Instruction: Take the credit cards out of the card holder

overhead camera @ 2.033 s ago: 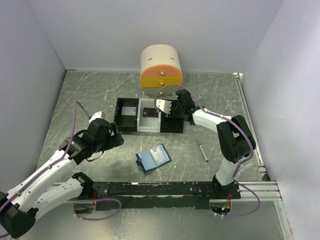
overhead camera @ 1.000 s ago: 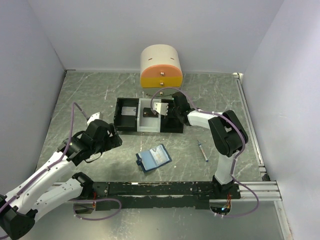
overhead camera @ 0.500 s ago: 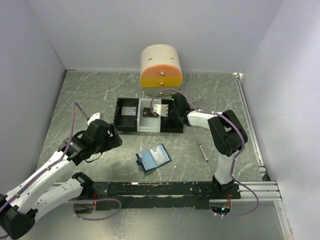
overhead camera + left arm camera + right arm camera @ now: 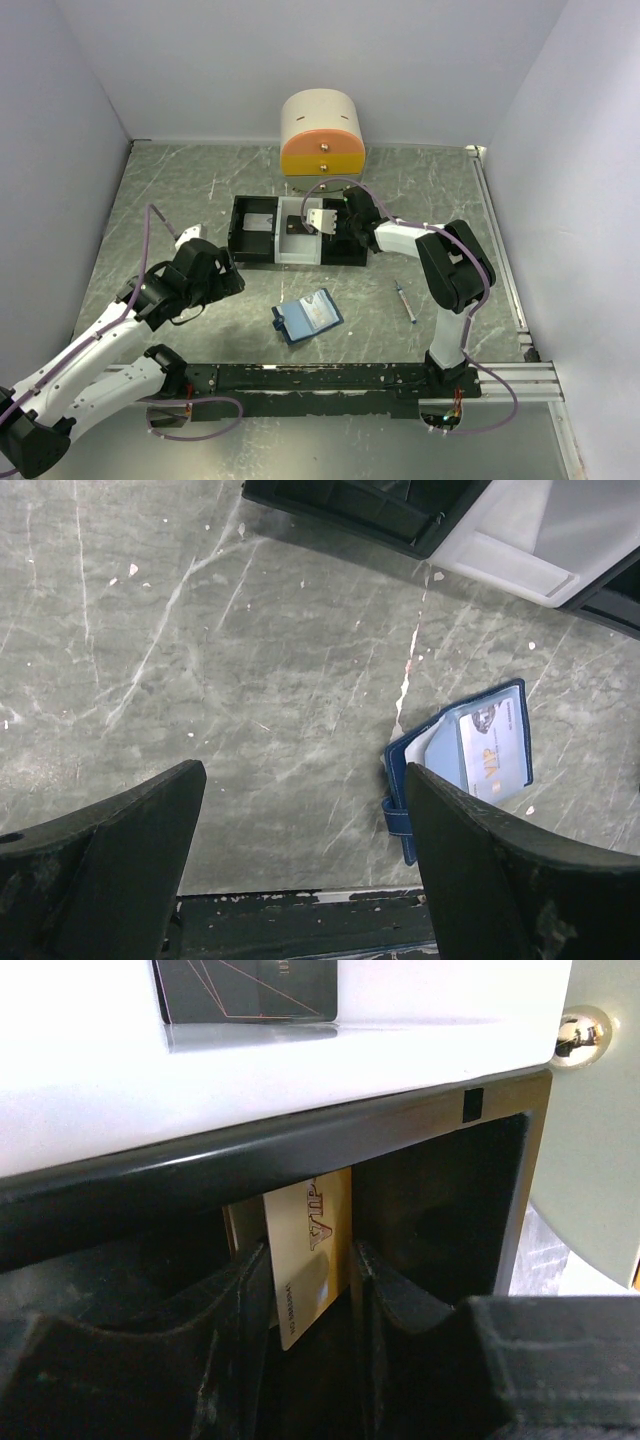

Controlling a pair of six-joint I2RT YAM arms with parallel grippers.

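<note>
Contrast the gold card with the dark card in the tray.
The gold card stands on edge in the tray's black compartment; the dark card lies flat in the white one. The right end effector straddles the gold card, not the dark card. Both are thin rectangles.

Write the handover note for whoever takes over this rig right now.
Left gripper: open, empty, over the table beside the card holder.
Right gripper: open in the tray's right compartment, gold card standing between its fingers.
Done: dark card lies in the white middle compartment.
Left: pale card sits in the open holder's pocket; pull it next.
</note>
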